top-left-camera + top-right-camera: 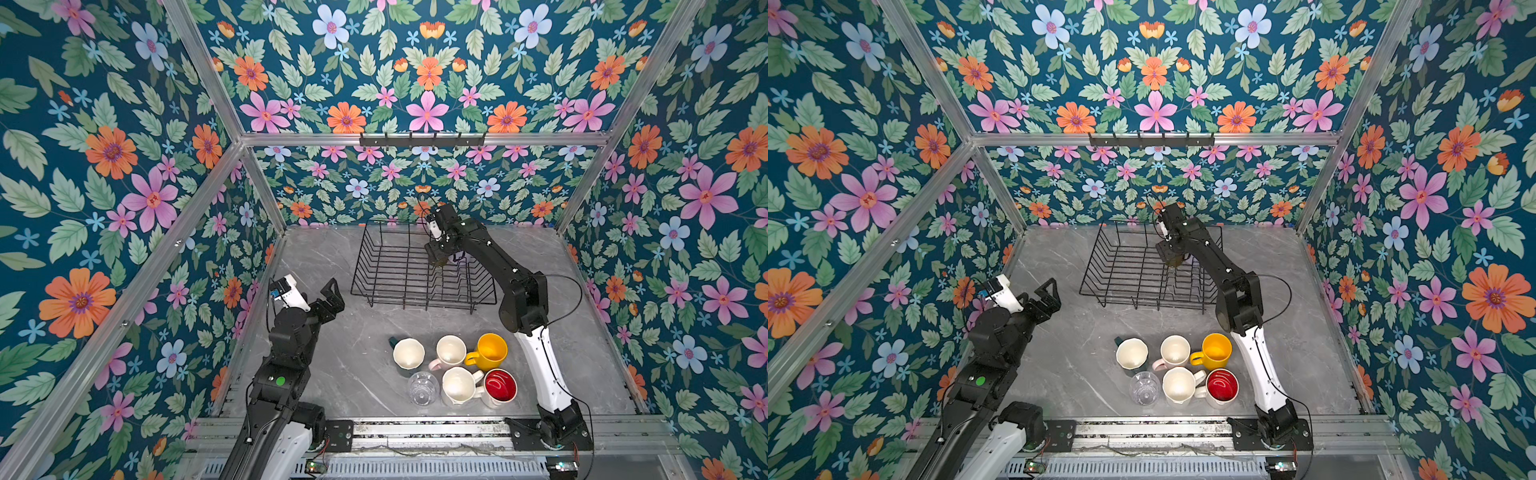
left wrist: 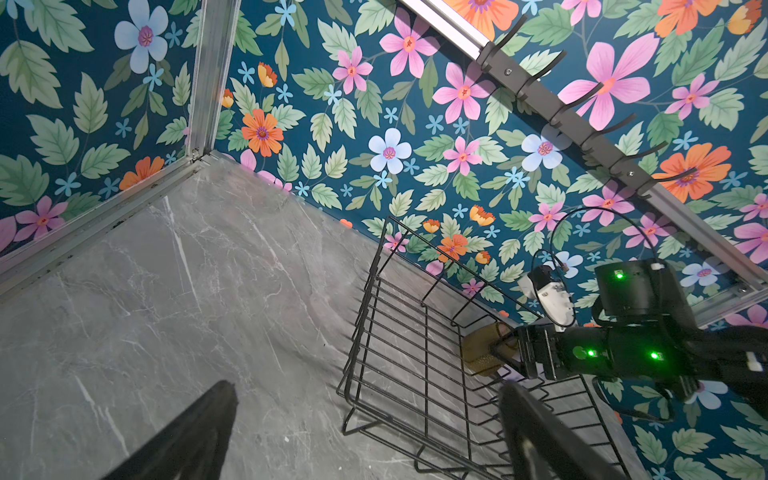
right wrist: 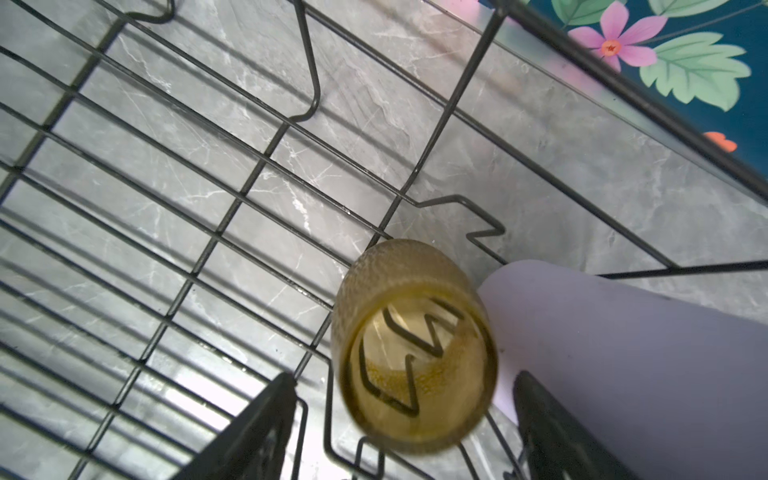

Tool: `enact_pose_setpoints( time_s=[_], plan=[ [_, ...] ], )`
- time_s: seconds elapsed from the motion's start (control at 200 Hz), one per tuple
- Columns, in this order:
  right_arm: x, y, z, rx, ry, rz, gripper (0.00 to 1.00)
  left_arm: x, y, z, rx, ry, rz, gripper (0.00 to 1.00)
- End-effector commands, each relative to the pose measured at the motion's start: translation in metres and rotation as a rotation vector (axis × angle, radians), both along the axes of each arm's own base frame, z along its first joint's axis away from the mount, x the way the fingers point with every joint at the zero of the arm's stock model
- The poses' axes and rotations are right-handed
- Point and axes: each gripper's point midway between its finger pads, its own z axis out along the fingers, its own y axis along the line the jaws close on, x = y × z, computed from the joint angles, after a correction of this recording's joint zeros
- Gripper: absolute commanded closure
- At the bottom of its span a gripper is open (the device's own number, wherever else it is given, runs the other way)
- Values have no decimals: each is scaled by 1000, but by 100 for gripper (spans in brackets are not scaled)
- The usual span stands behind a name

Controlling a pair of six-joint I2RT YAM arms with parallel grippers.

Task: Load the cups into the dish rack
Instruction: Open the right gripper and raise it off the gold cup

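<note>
Right gripper [image 3: 403, 376]: spread on either side of the olive-brown glass [image 3: 415, 353], a sliver of gap at each finger, grasping nothing.
Left gripper [image 1: 328, 299]: splayed wide and empty, hovering near the left edge of the counter [image 1: 353, 374], well apart from every cup.
Olive-brown glass: inside the dish rack [image 1: 415, 282], in its right half, over zigzag divider wires, touching or just beside the lilac tumbler [image 3: 623, 353]; slightly blurred, so perhaps not settled; mouth up or down impossible to tell.
Left to load: dark teal mug [image 1: 408, 353], pale pink mug [image 1: 451, 350], yellow mug [image 1: 490, 351], clear glass [image 1: 423, 388], white faceted mug [image 1: 458, 385] and red-lined mug [image 1: 500, 386], clustered near the counter's front edge.
Step, by judgement: letting go and backing out of the rack.
Risk one: glass toppling, from a footing on uneven wire rather than a flat floor.
Risk two: a finger clipping glass or tumbler on withdrawal, from so thin a clearance; a straight lift safer than a sideways pull.
Risk three: fingertips snagging a wire and dragging the light rack.
</note>
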Motion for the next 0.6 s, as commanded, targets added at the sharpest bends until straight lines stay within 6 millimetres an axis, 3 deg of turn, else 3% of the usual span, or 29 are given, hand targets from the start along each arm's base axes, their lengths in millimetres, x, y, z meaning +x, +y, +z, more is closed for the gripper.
enact_pose_setpoints(
  time_s=[0.0,0.15,0.32,0.441,0.596],
  plan=[
    [-3,3,12,38,-2,0,17,0,1,2,-6,-5,8,0],
    [-8,3,29,71,-17,-9,17,0,1,0,-3,3,8,0],
    [-24,7,76,188,-83,-3,17,0,2,-2,-8,4,11,0],
    [-46,11,109,310,-121,9,17,0,2,-3,-14,9,14,0],
    [-77,10,128,423,-153,27,17,1,2,-7,-14,22,16,0]
  ],
)
